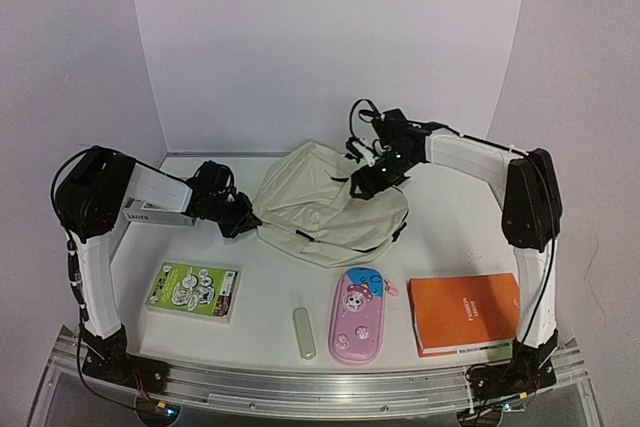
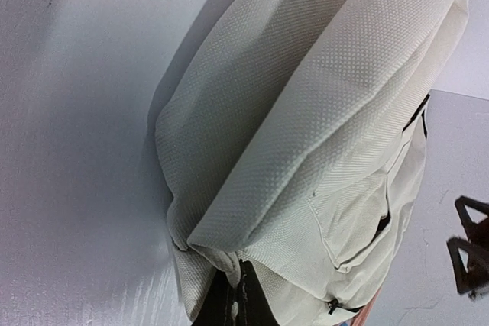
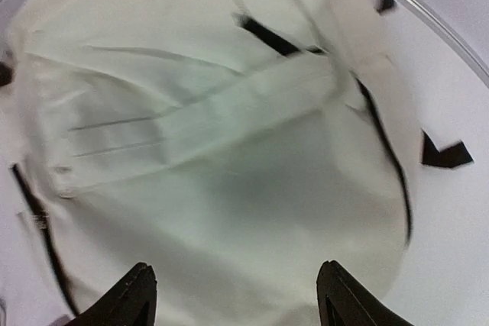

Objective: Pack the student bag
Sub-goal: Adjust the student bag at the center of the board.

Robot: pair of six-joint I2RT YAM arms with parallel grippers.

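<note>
The student bag [image 1: 330, 202], a cream fabric backpack with black zippers, lies slumped at the middle back of the table. My left gripper [image 1: 243, 222] is at the bag's left edge. In the left wrist view it [image 2: 238, 295] is shut on a fold of the bag's fabric [image 2: 306, 112]. My right gripper [image 1: 365, 185] hovers over the bag's far right side. Seen from the right wrist, it [image 3: 237, 272] stands open, its dark fingertips [image 3: 141, 284] wide apart over the cream cloth [image 3: 229, 150] with nothing between them.
Along the near side of the table lie a green booklet [image 1: 193, 289], a small pale tube [image 1: 304, 332], a pink cartoon pencil case [image 1: 358, 315] and an orange book [image 1: 465, 312]. White walls close in the back and both sides.
</note>
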